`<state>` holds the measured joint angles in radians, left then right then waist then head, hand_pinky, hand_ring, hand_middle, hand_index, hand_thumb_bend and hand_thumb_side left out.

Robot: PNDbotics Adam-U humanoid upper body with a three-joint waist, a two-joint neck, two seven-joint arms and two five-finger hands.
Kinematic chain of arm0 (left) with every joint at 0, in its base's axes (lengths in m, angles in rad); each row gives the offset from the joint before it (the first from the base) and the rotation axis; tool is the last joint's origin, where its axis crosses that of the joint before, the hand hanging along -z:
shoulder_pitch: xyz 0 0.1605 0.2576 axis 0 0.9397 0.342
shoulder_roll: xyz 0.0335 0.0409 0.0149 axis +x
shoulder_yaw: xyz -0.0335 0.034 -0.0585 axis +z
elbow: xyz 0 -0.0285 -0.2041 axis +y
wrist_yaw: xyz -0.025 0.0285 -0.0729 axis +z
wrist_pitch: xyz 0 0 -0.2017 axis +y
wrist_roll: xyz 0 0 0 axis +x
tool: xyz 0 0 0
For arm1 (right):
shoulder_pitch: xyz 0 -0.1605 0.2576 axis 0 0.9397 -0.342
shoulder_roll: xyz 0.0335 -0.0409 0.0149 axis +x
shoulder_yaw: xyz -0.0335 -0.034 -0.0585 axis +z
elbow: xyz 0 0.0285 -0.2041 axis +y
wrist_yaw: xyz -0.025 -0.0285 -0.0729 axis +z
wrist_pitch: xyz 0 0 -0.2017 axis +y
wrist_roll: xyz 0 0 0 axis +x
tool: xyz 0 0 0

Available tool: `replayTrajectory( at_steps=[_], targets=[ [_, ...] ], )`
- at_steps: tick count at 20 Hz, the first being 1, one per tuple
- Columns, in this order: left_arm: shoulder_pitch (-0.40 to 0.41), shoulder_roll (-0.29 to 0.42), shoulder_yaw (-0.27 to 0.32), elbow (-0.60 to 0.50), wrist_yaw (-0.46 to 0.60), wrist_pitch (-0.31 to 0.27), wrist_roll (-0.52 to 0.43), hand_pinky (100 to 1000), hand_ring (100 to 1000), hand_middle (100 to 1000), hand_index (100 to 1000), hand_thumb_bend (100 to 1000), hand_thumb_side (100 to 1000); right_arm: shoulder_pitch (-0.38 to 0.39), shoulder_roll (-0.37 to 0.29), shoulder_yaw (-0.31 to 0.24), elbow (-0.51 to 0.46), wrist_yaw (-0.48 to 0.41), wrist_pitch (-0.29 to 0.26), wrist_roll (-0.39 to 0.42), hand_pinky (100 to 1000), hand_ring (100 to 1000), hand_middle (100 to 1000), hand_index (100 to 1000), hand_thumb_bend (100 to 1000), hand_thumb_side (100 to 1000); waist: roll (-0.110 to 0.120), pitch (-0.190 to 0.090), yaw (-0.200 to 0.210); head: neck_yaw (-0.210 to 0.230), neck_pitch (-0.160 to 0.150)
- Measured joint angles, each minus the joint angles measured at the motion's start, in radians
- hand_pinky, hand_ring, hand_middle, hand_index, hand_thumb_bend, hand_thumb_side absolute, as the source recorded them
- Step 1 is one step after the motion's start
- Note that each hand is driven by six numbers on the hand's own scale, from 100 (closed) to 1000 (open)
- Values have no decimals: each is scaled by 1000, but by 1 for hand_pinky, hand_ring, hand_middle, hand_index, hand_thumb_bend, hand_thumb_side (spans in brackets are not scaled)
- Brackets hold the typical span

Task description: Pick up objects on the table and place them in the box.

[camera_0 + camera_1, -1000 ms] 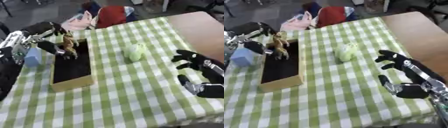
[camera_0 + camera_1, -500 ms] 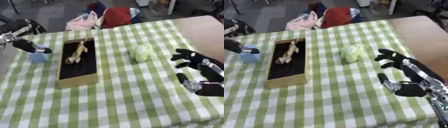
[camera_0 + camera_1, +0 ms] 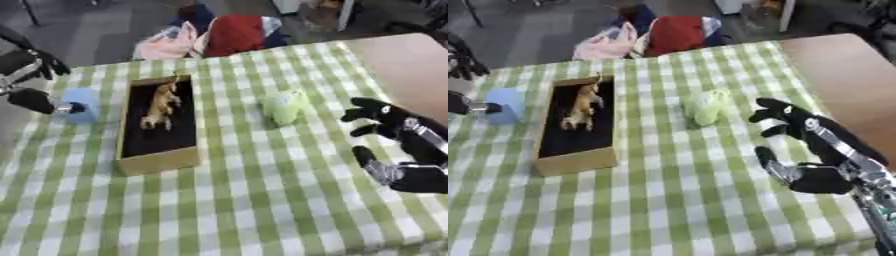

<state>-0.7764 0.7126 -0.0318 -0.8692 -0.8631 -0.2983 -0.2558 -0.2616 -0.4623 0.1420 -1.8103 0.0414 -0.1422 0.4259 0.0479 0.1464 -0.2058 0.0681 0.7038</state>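
A wooden box (image 3: 157, 161) with a dark inside lies on the green checked cloth, left of centre. A tan toy animal (image 3: 160, 104) lies in its far half. To the right of the box a pale green soft thing (image 3: 284, 106) sits on the cloth. A light blue thing (image 3: 81, 104) stands left of the box. My left hand (image 3: 33, 99) is at the left edge beside the blue thing, open, with its thumb close to it. My right hand (image 3: 411, 175) rests open at the right, fingers spread, a short way from the green thing.
A heap of red and pink cloth things (image 3: 229, 35) lies past the table's far edge. Bare brown tabletop (image 3: 411, 65) shows at the far right beyond the cloth. The cloth (image 3: 245, 210) reaches to the near edge.
My left hand let the toy animal go into the box and drew back left to the blue thing. The view has also shifted. The right hand has stayed put.
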Motion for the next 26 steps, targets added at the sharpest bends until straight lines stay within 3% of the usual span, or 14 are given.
replayTrajectory(
  at_steps=[6, 8, 12, 26],
  targets=[
    [-34, -13, 6, 90, -102, -5, 44, 705, 691, 710, 798, 739, 524, -3, 0, 0, 0, 0, -1, 2, 778, 954, 789, 1000, 137, 249, 1, 9, -11, 1, 0],
    [-35, -18, 6, 106, -126, -15, 54, 725, 727, 731, 809, 679, 418, -3, 0, 1, 0, 0, -2, 3, 778, 954, 789, 1000, 135, 252, 3, 9, -16, 3, 0],
    [-44, -18, 6, 120, -168, -35, 79, 767, 776, 765, 823, 613, 300, -12, 0, 2, 0, 0, -4, 8, 778, 955, 788, 1000, 130, 259, 12, 21, -34, 7, -1],
    [-44, -3, 39, 165, -205, -36, 124, 778, 785, 775, 833, 499, 119, -21, 0, 6, 0, 18, -7, 13, 778, 956, 788, 1000, 120, 281, 44, 65, -89, 12, -12]
  ],
)
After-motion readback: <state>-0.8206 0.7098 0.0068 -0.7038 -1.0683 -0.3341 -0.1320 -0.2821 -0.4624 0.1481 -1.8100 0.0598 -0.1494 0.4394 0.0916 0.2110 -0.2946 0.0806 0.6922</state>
